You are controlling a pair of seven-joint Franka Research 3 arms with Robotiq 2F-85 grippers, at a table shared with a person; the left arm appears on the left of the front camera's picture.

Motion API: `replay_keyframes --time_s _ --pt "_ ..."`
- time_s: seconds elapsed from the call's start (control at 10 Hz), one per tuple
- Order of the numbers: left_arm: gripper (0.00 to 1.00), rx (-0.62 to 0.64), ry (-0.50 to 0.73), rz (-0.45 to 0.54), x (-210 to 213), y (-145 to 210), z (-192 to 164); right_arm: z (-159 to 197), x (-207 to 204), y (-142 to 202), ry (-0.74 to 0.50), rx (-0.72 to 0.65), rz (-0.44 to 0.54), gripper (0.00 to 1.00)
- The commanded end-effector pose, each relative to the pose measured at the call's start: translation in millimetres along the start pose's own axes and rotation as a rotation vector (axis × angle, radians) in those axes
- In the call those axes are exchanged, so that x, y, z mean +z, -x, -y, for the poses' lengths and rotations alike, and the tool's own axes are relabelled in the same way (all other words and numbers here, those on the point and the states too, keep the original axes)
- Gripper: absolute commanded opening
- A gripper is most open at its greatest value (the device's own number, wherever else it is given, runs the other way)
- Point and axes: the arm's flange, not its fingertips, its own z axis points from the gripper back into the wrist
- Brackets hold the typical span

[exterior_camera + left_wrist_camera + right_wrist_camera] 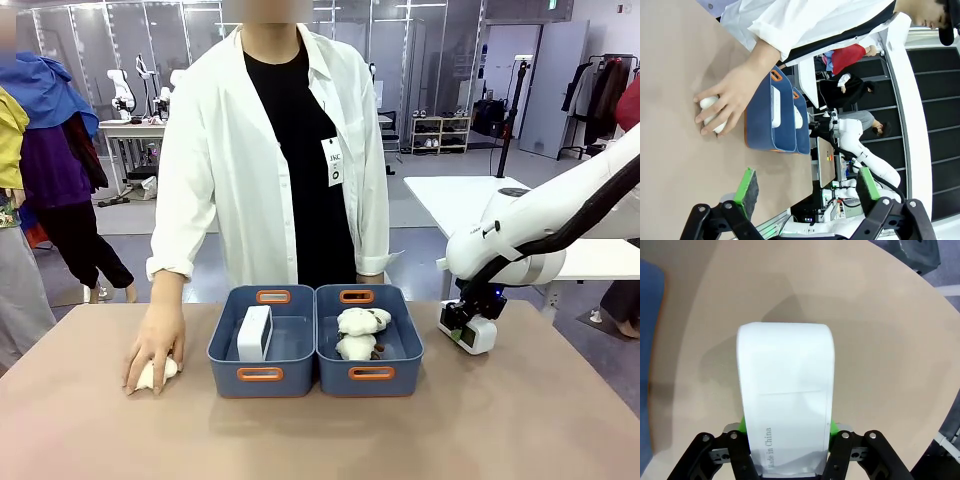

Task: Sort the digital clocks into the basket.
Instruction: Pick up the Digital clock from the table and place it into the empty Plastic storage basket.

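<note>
The gripped clock (785, 390) was a plain white box with rounded corners. It faced the right wrist camera with a blank side that carried a faint seam and small "Made in China" print near one edge; its screen was turned out of sight. The right gripper (787, 426) pinched it between the green pads. It sat low at the tan table (320, 440), just right of the two bins, though whether it touched the surface could not be told. The front view gave the wider layout. The other clock (255, 333) stood on edge inside the basket (228, 372), the left of the pair, and the neighbouring bin (405, 368) held cream plush toys (362, 322). Toward the table's left, a person's hand (155, 345) covered another plush toy (162, 374). The left wrist view showed the left gripper (807, 187) with its jaws spread wide, gripping nothing, and the hand and bins seen from the side.
</note>
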Motion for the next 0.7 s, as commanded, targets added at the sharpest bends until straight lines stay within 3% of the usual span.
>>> replay_keyframes --time_s 0.0,0.2,0.3,0.5,0.6 --pt "1.0 -0.015 0.017 -0.001 3.2 -1.0 1.5 -0.1 10.7 4.7 -0.022 -0.043 -0.013 0.29" --pt "1.0 -0.015 0.017 -0.001 3.2 -1.0 1.5 6.2 41.1 12.1 -0.142 -0.067 0.019 0.09" --pt "1.0 -0.015 0.017 -0.001 3.2 -1.0 1.5 6.5 75.4 17.3 -0.18 -0.032 0.068 0.01" --pt "1.0 -0.015 0.017 -0.001 3.2 -1.0 1.5 -25.1 152.2 19.8 -0.385 0.148 0.154 0.01" --pt "1.0 -0.015 0.017 -0.001 3.2 -1.0 1.5 -53.0 165.4 11.4 -0.423 0.231 0.159 0.01"
